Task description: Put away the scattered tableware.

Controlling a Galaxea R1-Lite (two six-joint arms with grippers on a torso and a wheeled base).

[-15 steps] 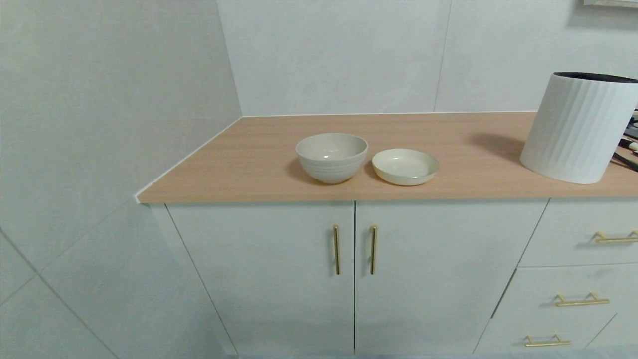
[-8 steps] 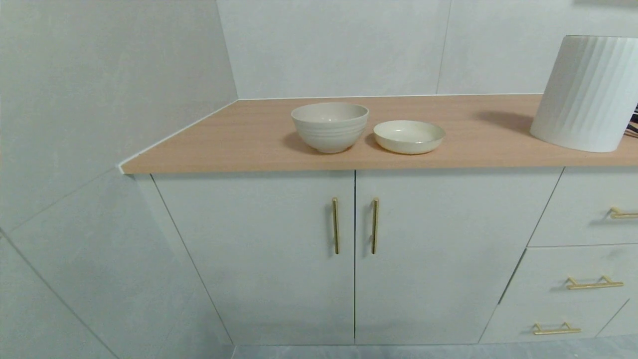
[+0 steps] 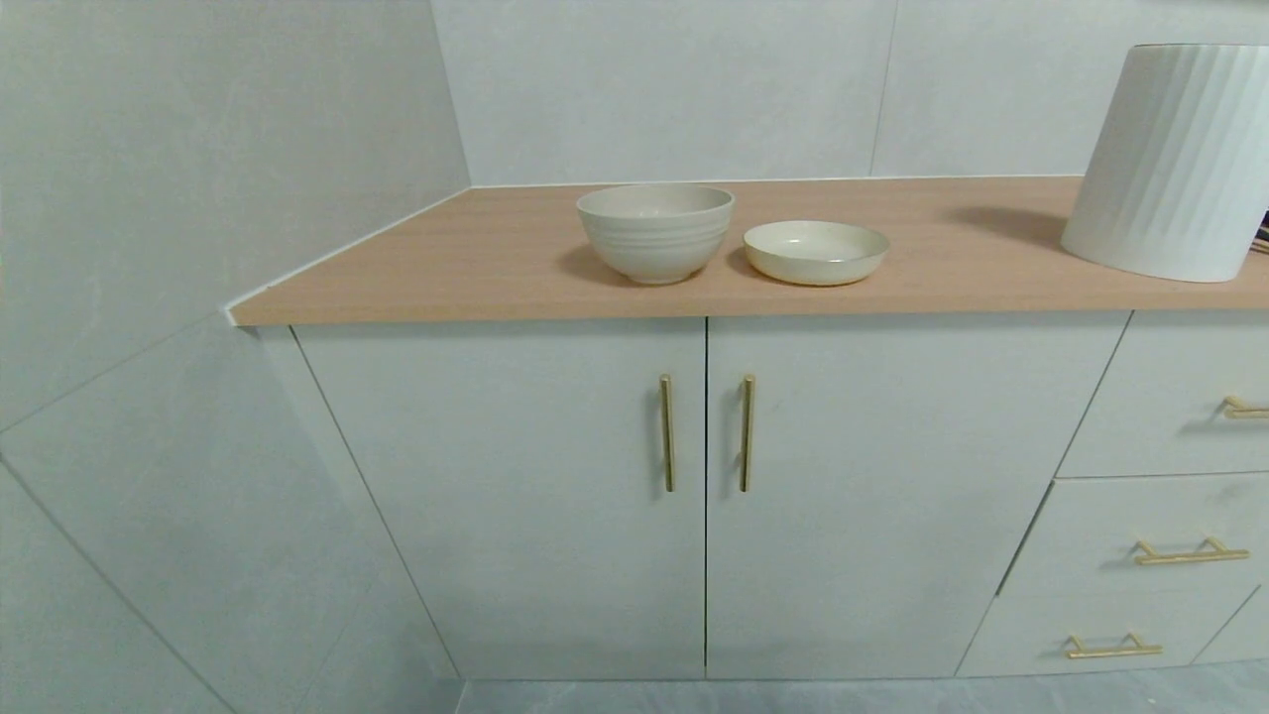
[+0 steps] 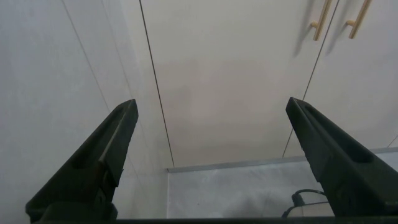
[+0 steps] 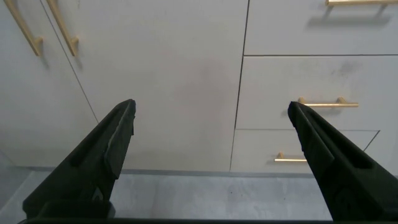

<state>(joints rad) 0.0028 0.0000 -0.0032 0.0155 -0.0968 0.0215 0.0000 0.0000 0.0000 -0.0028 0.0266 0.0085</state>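
Observation:
A deep beige bowl (image 3: 655, 231) and a shallow cream dish (image 3: 815, 251) stand side by side on the wooden countertop (image 3: 476, 268), near its front edge, above the two cabinet doors. My left gripper (image 4: 211, 134) is open, held low in front of the left cabinet door (image 4: 230, 81) near the floor. My right gripper (image 5: 211, 134) is open too, low in front of the cabinet and drawer fronts (image 5: 311, 93). Nothing is between either pair of fingers.
A tall white ribbed container (image 3: 1175, 159) stands at the right of the countertop. Two gold vertical handles (image 3: 667, 432) (image 3: 747, 432) sit on the closed doors. Drawers with gold handles (image 3: 1190, 552) are at the right. A wall (image 3: 198, 198) closes the left side.
The whole head view has shifted: the countertop and cabinet now sit higher in the picture, more floor shows, so the camera has moved. The bowl and dish keep their places.

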